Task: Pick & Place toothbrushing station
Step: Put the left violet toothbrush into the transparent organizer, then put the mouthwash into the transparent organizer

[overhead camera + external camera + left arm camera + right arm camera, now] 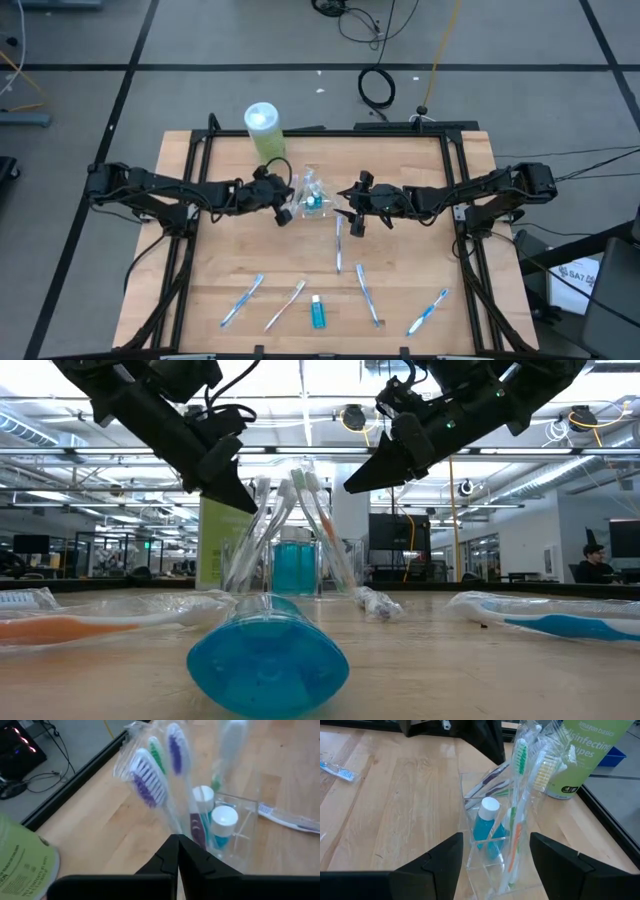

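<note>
A clear plastic organizer (312,196) stands at the table's middle. It holds several wrapped toothbrushes head up and two blue tubes with white caps (485,822). My left gripper (284,208) is shut just left of it. Its fingertips (176,845) lie at the wrapped handle of a purple-bristled brush (148,783) that leans in the organizer. My right gripper (352,214) is open just right of the organizer. In the right wrist view (492,852) its fingers stand wide on either side of the organizer (487,845), apart from it. My left gripper is shut with its fingertips (172,842) right at the purple brush's wrapped handle (172,822), coming down at a slant from the table's left. The fingers themselves hide the spot, so I cannot tell whether they touch or pinch the wrapper.
A green wipes canister (265,130) stands at the far edge, behind the organizer. Several wrapped toothbrushes (338,243) (366,293) (428,311) (241,299) and a blue tube (318,312) lie on the near half of the table. A black frame (330,131) borders the table.
</note>
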Action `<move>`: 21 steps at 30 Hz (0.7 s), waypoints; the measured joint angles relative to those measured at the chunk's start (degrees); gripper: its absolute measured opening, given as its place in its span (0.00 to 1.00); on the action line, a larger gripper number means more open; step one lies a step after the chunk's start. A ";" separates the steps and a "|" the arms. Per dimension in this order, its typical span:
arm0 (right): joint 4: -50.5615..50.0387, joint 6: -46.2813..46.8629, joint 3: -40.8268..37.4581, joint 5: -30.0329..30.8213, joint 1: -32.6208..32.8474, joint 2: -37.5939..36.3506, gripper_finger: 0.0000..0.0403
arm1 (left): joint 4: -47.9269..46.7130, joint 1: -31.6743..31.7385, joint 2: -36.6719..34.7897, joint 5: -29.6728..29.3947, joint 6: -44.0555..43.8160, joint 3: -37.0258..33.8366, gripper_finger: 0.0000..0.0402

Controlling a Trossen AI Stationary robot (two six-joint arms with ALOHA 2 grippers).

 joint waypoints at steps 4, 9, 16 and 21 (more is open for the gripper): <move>0.00 0.01 0.00 0.00 0.00 0.00 0.56 | -0.27 -0.44 0.00 0.10 -1.04 0.00 0.08; 0.00 0.04 0.00 0.00 0.02 0.00 0.56 | -1.21 -0.43 0.00 0.10 -3.05 0.00 0.17; -0.01 0.06 0.00 -0.02 0.00 0.00 0.56 | -4.40 -1.22 0.00 0.17 -4.00 0.00 0.25; -0.85 0.06 0.00 -1.62 0.00 0.00 0.56 | -5.74 -2.99 -0.56 0.23 -5.62 0.00 0.29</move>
